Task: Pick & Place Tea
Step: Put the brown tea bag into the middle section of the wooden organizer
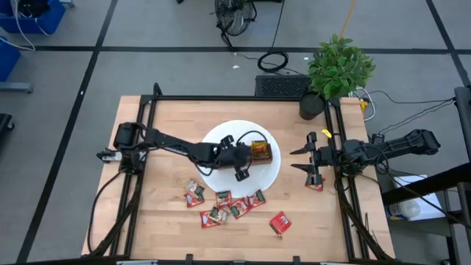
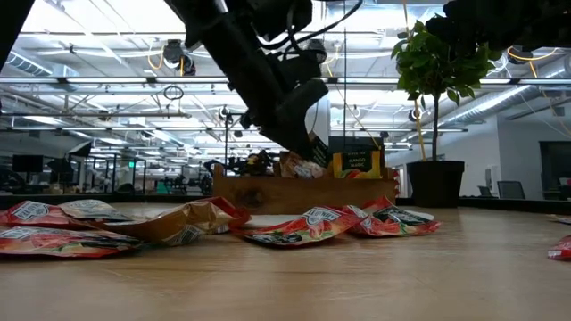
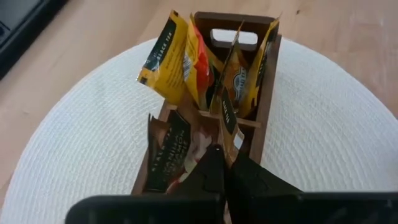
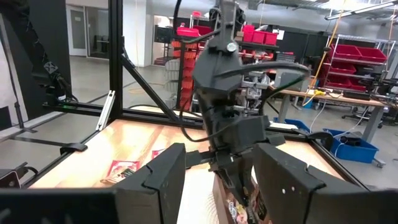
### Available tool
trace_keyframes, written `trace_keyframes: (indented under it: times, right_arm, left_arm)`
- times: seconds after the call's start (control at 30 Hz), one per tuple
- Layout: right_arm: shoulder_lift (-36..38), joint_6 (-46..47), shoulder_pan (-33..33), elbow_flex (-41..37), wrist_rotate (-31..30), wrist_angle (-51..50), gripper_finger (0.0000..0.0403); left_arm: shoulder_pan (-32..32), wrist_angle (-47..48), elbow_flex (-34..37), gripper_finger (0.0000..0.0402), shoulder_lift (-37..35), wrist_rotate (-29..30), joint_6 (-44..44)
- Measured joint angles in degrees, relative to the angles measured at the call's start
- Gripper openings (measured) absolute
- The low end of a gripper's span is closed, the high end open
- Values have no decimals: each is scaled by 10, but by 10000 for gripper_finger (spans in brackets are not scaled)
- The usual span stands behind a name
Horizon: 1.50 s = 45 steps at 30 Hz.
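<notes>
A brown wooden tray [image 1: 263,153] stands on a round white mat [image 1: 274,175] and holds several upright tea sachets, yellow and tan [image 3: 186,62]. My left gripper [image 1: 245,160] is over the tray's left end, shut on one sachet seen edge-on [image 3: 227,121]. Several red sachets [image 1: 221,200] lie flat on the table near the mat, one more [image 1: 280,221] nearer the front edge and one [image 1: 315,183] under the right arm. My right gripper [image 1: 296,160] is open and empty, to the right of the mat. My left gripper pinches the tan, dark-labelled sachet between its two fingers [image 3: 212,169], at the end nearest the wrist [image 3: 231,144]. The fingers slant down from the table's left toward the tray. The sachet's free end reaches forward among the sachets in the tray [image 3: 264,106].
A potted plant [image 1: 335,70] stands at the table's far right corner. Black frame rails [image 1: 151,125] run along the table's left and right sides. Bare wood shows at the table's near edge [image 1: 162,235].
</notes>
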State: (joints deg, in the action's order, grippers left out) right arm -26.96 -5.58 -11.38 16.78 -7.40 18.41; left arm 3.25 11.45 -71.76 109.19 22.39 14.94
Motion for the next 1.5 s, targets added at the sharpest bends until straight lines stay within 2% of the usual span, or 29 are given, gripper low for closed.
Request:
trace_keyframes:
  times: [0.27, 0.5, 0.7, 1.1, 1.27, 1.5]
  right_arm:
    - [0, 2, 0, 0, 0, 0, 172]
    - [0, 2, 0, 0, 0, 0, 172]
    - [0, 2, 0, 0, 0, 0, 172]
    - [0, 2, 0, 0, 0, -1, 172]
    - [0, 2, 0, 0, 0, -1, 172]
    - [0, 2, 0, 0, 0, -1, 172]
  left_arm:
    - [15, -167, 95, 1, 0, 25, -36]
    - [23, -249, 126, 1, 0, 29, -73]
    - [24, -255, 136, 1, 0, 63, -78]
    - [29, -268, 139, 5, 0, 92, -78]
    - [29, -247, 139, 29, -1, 62, -55]
    - [30, -236, 139, 87, -1, 84, -16]
